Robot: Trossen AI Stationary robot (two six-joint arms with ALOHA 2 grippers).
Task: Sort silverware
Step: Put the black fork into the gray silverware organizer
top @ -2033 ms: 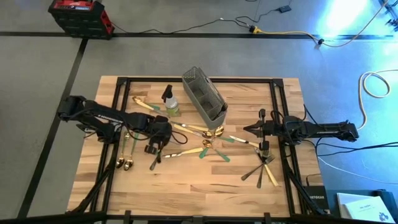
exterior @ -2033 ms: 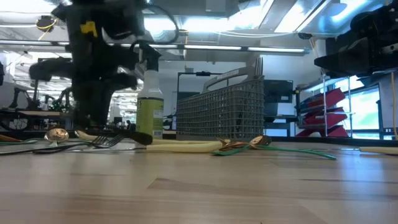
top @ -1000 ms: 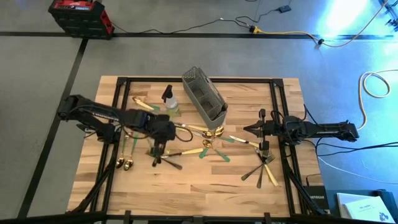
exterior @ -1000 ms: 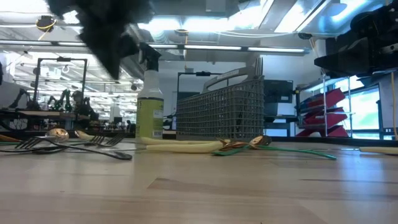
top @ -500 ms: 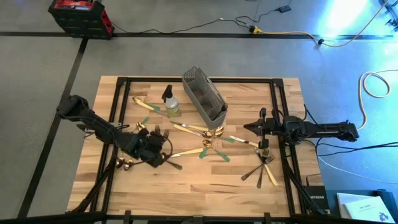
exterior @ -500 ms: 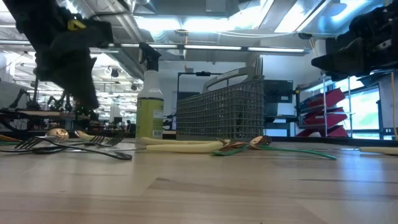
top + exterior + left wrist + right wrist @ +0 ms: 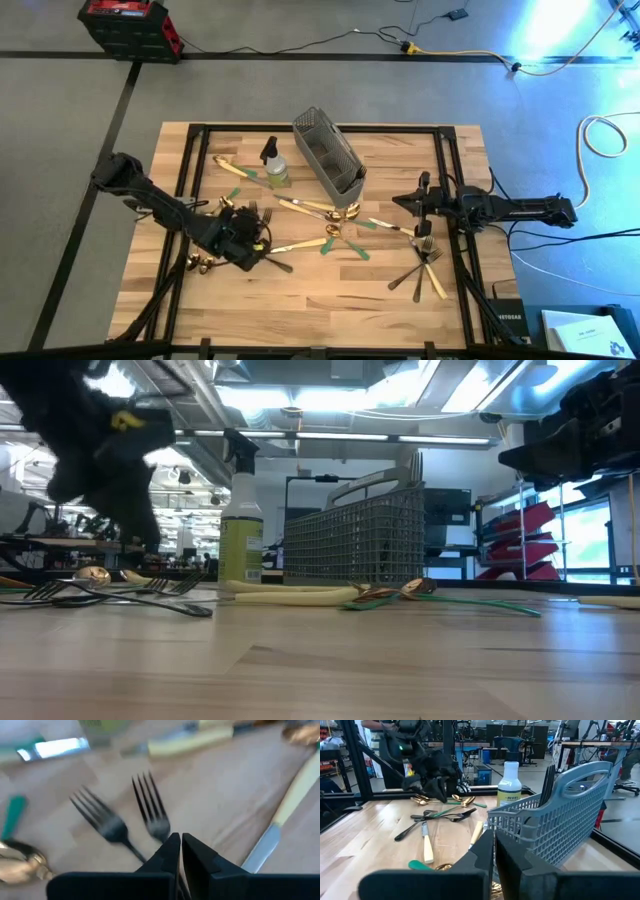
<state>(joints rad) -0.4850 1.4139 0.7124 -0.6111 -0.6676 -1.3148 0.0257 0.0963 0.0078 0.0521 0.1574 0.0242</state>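
The left arm reaches low across the table's left side, its left gripper [image 7: 243, 238] clenched and empty above two dark metal forks [image 7: 150, 813]. The right gripper [image 7: 402, 201] hovers clenched, empty, at the right edge beside scattered gold, green-handled and cream-handled silverware [image 7: 335, 215].

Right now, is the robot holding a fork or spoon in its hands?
No. The left hand is shut and empty above two dark forks; the right hand is shut and empty too.

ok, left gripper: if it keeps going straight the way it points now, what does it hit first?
Most likely the two dark forks lying side by side on the wooden table: the shut left gripper points almost onto the nearer one's neck. Depth is unclear, so it could touch bare wood first.
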